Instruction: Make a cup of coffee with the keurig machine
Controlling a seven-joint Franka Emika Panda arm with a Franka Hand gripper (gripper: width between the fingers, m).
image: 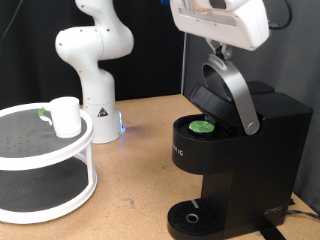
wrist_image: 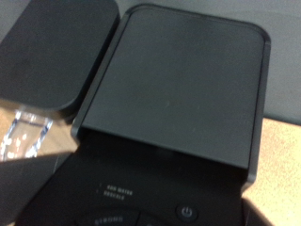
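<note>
The keurig machine (image: 255,150) stands at the exterior view's right with its lid raised and its grey arched handle (image: 235,95) tilted up. A dark pod with a green top (image: 203,126) sits in the open chamber. The round drip tray (image: 190,217) holds nothing. The white cup (image: 66,116) stands on the top tier of a white round rack (image: 45,205) at the exterior view's left, far from the gripper. My gripper (image: 216,47) hangs just above the raised lid, its fingers at the top of the handle. The wrist view shows the machine's black lid (wrist_image: 179,85) and power button (wrist_image: 186,213).
The arm's white base (image: 95,70) stands at the back between rack and machine. A clear water reservoir (wrist_image: 23,137) shows beside the lid in the wrist view. Wooden tabletop (image: 135,170) lies between the rack and the machine.
</note>
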